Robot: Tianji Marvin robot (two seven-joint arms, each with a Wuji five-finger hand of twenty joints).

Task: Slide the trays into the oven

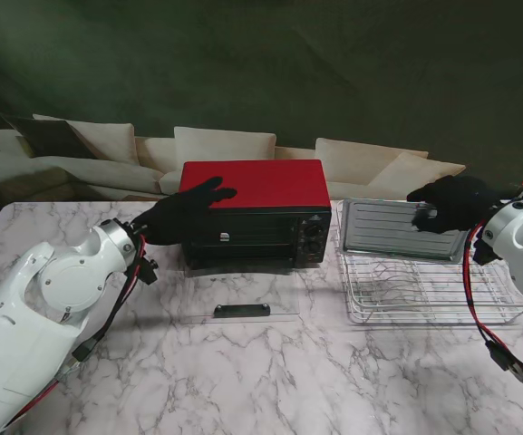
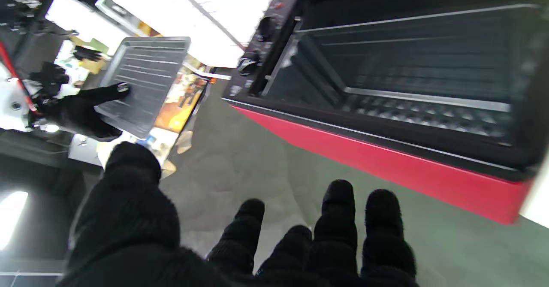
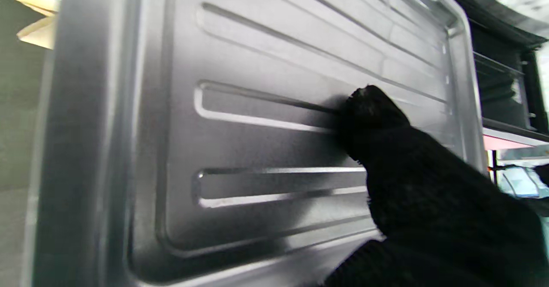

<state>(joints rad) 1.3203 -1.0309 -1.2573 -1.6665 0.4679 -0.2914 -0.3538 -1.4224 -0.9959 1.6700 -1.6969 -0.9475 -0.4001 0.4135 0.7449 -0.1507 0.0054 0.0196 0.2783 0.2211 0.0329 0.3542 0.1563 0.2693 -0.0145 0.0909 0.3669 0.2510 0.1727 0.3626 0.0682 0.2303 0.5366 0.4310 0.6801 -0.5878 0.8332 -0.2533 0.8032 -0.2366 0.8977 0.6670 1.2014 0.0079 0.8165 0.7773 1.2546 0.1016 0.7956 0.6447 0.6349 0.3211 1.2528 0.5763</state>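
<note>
The tray (image 1: pixel 383 228) needed levelling and squaring to the open oven (image 1: pixel 256 222) before insertion on its rails. The right hand (image 1: pixel 456 204) was clamped on the tray's edge, holding it tilted over the rack (image 1: pixel 424 294). The left hand (image 1: pixel 184 213), fingers apart, held nothing beside the oven.

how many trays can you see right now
2: a solid metal tray held tilted by the right hand, and a wire rack tray flat on the table beneath it. The oven interior looks empty.
</note>
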